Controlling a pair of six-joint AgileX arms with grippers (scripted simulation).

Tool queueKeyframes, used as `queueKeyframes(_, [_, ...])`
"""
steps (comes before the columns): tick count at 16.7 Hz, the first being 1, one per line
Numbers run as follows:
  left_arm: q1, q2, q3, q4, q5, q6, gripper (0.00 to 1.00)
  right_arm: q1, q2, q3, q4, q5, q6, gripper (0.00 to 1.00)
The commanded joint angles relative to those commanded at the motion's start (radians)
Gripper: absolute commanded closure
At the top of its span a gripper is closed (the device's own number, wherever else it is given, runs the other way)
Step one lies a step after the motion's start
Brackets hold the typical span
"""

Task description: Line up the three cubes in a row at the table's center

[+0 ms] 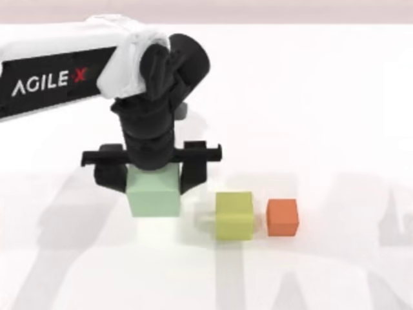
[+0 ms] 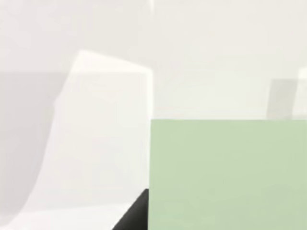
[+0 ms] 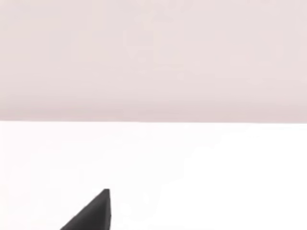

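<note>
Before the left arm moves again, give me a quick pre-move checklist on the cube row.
1. Left pincer straddles the pale green cube, fingers on either side: ok.
2. Firm grip on that cube: cannot tell; contact is not clear from above or in the left wrist view.
3. Yellow-green cube and orange cube side by side on the table: ok.
4. Green cube in line with the other two: not ok; it sits slightly farther back.
5. Gap between green and yellow-green cubes free: not ok; the pincer's right finger is in it.
6. Right arm out of the way: ok; absent from the top view.
</note>
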Motion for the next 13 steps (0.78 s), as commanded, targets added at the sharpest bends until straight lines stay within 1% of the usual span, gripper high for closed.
queueKeyframes(2, [-0.002,0.022,-0.057,0.085,0.001,0.0,1.0,0.0,0.0,0.0,0.0,0.0,0.0,0.0])
queueKeyframes(4, [-0.004,0.038,-0.097,0.135,0.001,0.001,1.0,0.0,0.0,0.0,0.0,0.0,0.0,0.0])
queueKeyframes(8, [-0.005,0.041,-0.106,0.145,0.0,0.001,1.0,0.0,0.0,0.0,0.0,0.0,0.0,0.0])
queueKeyframes(13, [-0.005,0.041,-0.106,0.145,0.0,0.001,0.62,0.0,0.0,0.0,0.0,0.0,0.0,0.0])
